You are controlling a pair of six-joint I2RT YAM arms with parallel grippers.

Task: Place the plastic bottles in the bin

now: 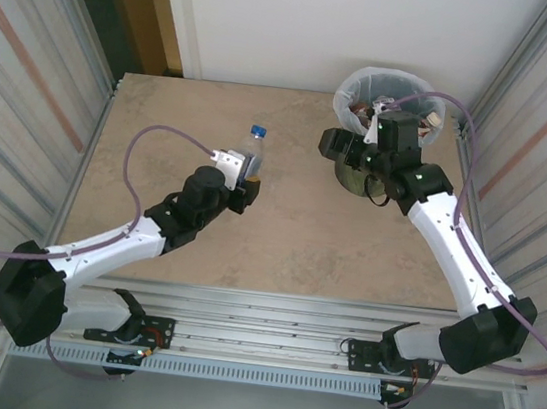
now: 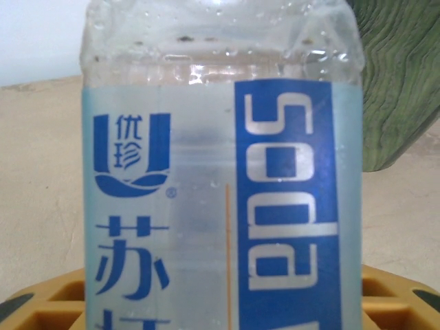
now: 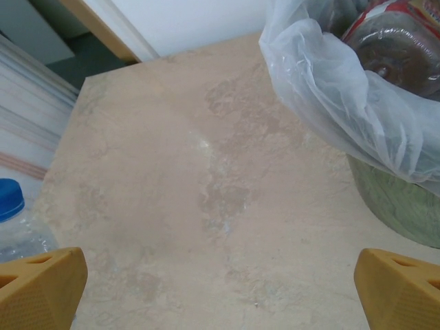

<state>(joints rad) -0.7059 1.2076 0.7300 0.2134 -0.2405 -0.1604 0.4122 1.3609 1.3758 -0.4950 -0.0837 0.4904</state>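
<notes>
Bottle [image 1: 253, 153] in play: clear, blue cap, blue label, pinched around its labelled body by the left pincer [image 1: 243, 184], cap up and long axis near vertical over mid-counter [image 1: 289, 237], though whether its base touches down I can't tell. Outward from there, the bin [image 1: 391, 75] sits to the right and farther back, well apart, its bag-lined rim high and other bottles [image 3: 399, 48] already inside, so I'd call for a lift and a rightward carry. Right pincer [image 3: 220, 292] hangs spread and empty just beside the bin.
</notes>
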